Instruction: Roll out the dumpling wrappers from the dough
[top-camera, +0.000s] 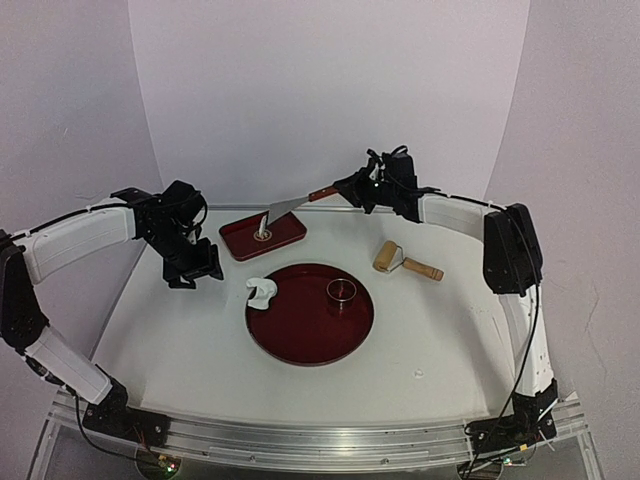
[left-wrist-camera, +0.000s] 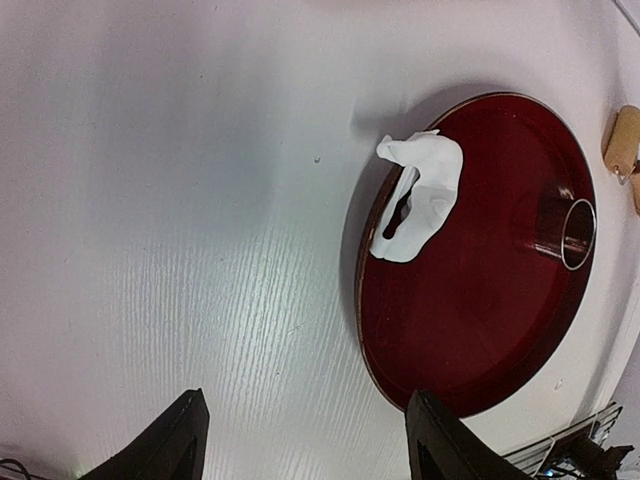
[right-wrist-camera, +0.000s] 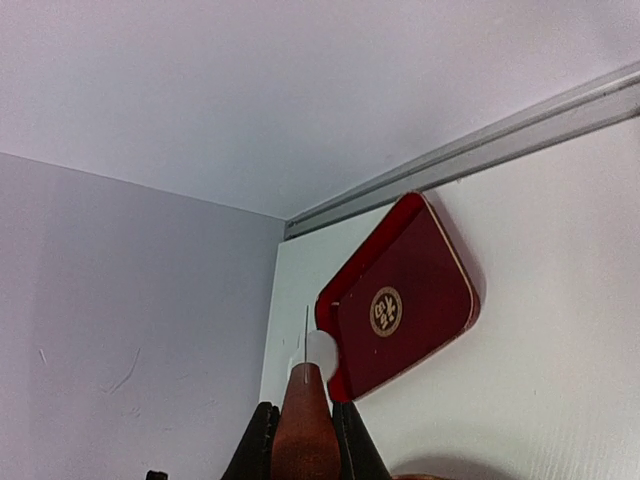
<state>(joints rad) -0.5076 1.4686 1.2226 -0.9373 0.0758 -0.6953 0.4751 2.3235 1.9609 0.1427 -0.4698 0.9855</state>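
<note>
Nearest the arm bases, a broad stretch of pale, wood-grained tabletop (top-camera: 200, 380) is lying open around the round red tray (top-camera: 310, 340). The dough (top-camera: 262, 292), a soft white crumpled scrap, is sitting draped across that tray's left rim. A shiny metal ring cutter (top-camera: 342, 291) is standing upright on the tray's right half, well apart from the dough. The left jaws are hovering wide apart over bare tabletop just left of the dough, gripping nothing. To the tray's right, a wooden rolling pin (top-camera: 405, 262) is lying on the tabletop, apart from the tray. Farther back, a glossy rectangular red tray (top-camera: 285, 232) is sitting near the tabletop's rear edge, close to the white back wall. The right jaws are clamping narrowly on the brown handle of a spatula (top-camera: 290, 207), whose thin metal blade is reaching out over that tray. A dumpling wrapper (right-wrist-camera: 322, 352), small, round and white, is clinging at the blade's tip; whether it is touching the tray cannot be told.
</note>
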